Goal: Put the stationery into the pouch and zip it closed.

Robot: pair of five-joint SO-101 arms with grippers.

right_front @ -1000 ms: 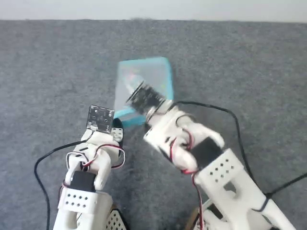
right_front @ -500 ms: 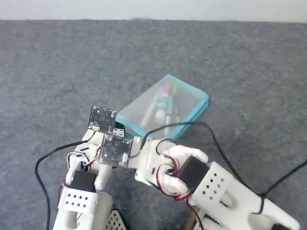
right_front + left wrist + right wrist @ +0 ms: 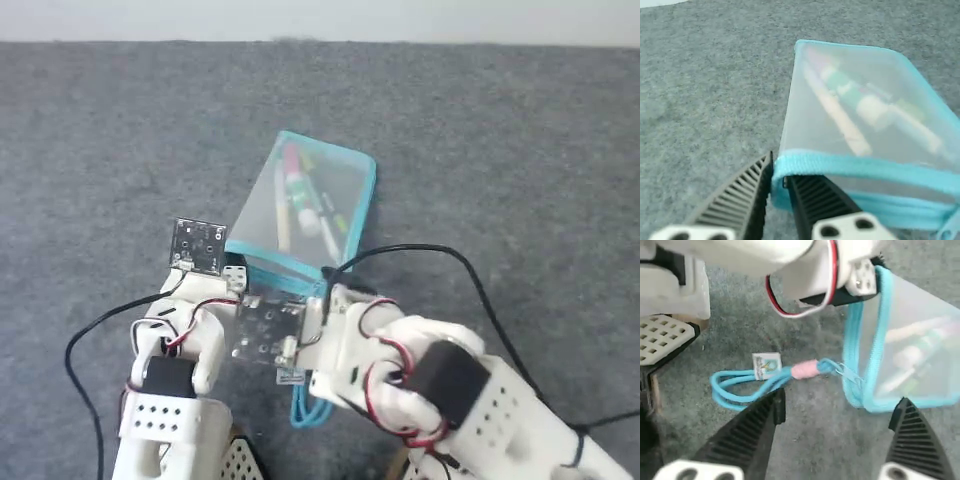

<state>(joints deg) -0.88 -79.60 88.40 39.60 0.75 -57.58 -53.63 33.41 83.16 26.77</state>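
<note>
The pouch lies on the grey mat w/ pens inside. L wrist view: left gripper is pinched onto the pouch's teal corner edge. R wrist view: right gripper is spread wide over the blue cord and its 1 pink bead.

high cam looks down over table; wrist cams sit low, close; all 3 share pouch.
</note>
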